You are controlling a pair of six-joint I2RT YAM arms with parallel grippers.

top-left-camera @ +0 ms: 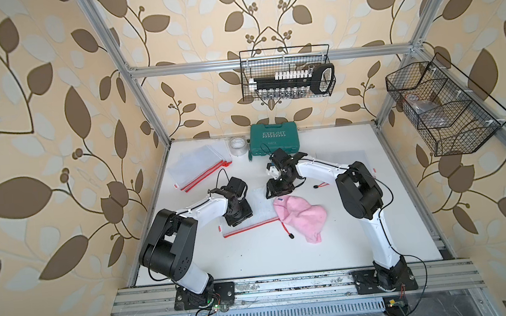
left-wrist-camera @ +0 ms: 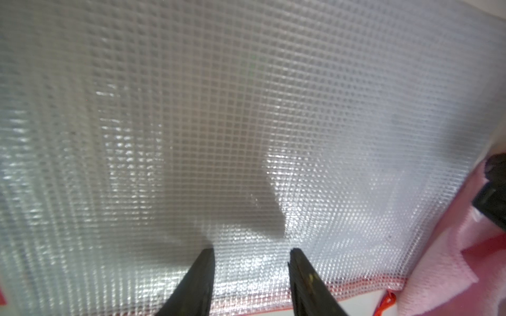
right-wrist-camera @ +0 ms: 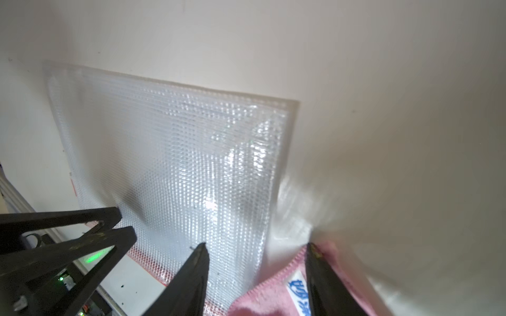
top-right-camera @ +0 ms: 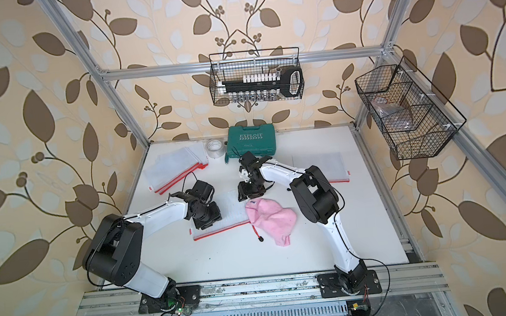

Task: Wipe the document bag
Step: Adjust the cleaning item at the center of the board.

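The document bag point(top-left-camera: 263, 210) is a clear mesh pouch with a red zip edge, lying flat mid-table in both top views. My left gripper point(top-left-camera: 239, 219) stands on its left half. In the left wrist view its jaws point(left-wrist-camera: 251, 250) are open with only the bag point(left-wrist-camera: 246, 123) between them. A pink cloth point(top-left-camera: 301, 217) lies crumpled over the bag's right end. My right gripper point(top-left-camera: 278, 193) hangs over the cloth's far corner. In the right wrist view it point(right-wrist-camera: 256, 245) is open and straddles the cloth point(right-wrist-camera: 273, 298) without pinching it, with the bag point(right-wrist-camera: 178, 153) beyond.
A stack of similar bags point(top-left-camera: 195, 167) lies at the back left, with a tape roll point(top-left-camera: 238, 146) and a green tool case point(top-left-camera: 273, 137) behind. Another bag point(top-right-camera: 319, 165) lies at the right. Wire baskets point(top-left-camera: 286, 73) point(top-left-camera: 440, 109) hang on the frame. A red zip cord point(top-left-camera: 287, 230) trails forward.
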